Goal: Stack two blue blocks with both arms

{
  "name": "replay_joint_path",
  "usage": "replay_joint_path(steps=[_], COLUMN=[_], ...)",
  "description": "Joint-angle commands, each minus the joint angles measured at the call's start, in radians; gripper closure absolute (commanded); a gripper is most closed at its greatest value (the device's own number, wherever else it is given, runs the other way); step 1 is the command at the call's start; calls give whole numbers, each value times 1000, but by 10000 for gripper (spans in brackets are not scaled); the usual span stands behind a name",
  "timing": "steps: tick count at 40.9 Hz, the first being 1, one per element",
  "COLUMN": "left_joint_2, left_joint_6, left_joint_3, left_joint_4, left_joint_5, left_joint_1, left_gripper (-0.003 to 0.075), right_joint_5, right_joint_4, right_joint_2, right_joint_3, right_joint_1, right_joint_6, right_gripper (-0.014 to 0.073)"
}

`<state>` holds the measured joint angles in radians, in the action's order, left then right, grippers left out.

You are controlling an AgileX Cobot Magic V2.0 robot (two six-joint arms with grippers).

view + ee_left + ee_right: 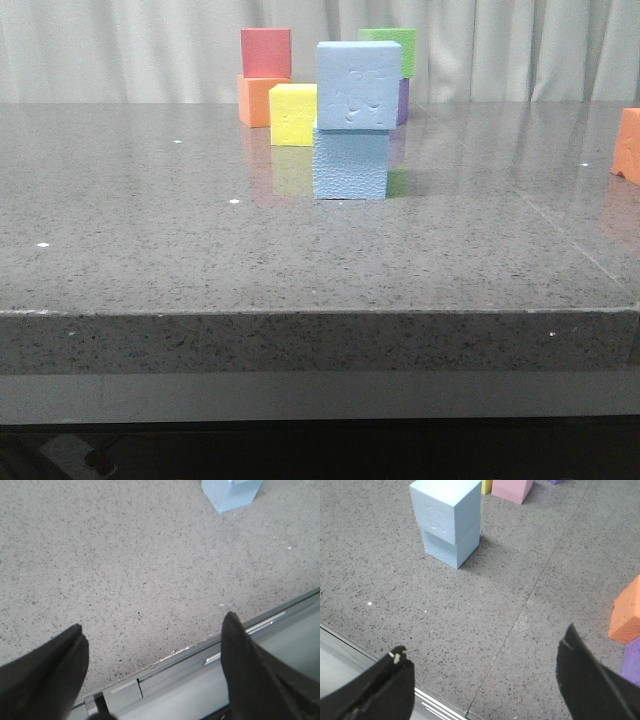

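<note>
**Two blue blocks stacked on a grey table**

Grey speckled stone table (150, 250) with a thick front edge and a metal strip under it. Pale curtain (120, 50) hanging behind. A thin seam running across the stone on the right side. A few tiny white specks on the top.

In the middle, toward the back: top blue block (358, 86) sitting on bottom blue block (350, 164). Top one turned a little, so its edges hang just past the one below. Faint jigsaw lines on the top one's front face. Bumpy skin on the bottom one.

Just beside the stack, on its left and a bit behind: yellow block (293, 114). Behind that, red block (266, 52) resting on an orange block (254, 101). Behind the stack on its right: green block (394, 44) on top of a purple block (403, 100), mostly hidden. Well apart from the stack, at the table's right edge: another orange block (627, 146), cut off by the picture.

Left gripper (155, 645): jaws wide apart, holding nothing, hanging over the table's front edge, well apart from the stack. Only a corner of a blue block in its view.

Right gripper (485, 675): jaws wide apart too, nothing between them, touching nothing, over bare stone near the front edge. Whole stack in its view, far from the black fingers (385, 687).
</note>
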<state>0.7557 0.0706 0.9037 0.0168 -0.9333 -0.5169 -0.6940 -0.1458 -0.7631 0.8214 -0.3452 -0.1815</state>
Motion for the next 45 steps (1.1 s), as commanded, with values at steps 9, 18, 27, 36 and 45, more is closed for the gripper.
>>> replay_joint_path(steps=[9,18,27,36,45], left_joint_2=[-116,-116,-116,-116,-116], left_joint_6=[16,16,16,16,16], left_joint_3=[-17,-17,-17,-17,-17], left_joint_4=[3,3,7,18,18], left_joint_5=[104,128,160,165,165], left_joint_1=[-5,-5,-5,-5,-5], left_gripper=[244,468,635,741,741], right_joint_5=[43,41,41,44,44], right_joint_4=[-13,-13,-13,-13,-13], right_joint_2=[6,6,6,6,6], right_joint_3=[28,28,28,28,28], right_joint_1=[5,5,5,5,5], right_joint_6=[-7,-7,-7,-7,-7], right_gripper=[40,440,714,715,715])
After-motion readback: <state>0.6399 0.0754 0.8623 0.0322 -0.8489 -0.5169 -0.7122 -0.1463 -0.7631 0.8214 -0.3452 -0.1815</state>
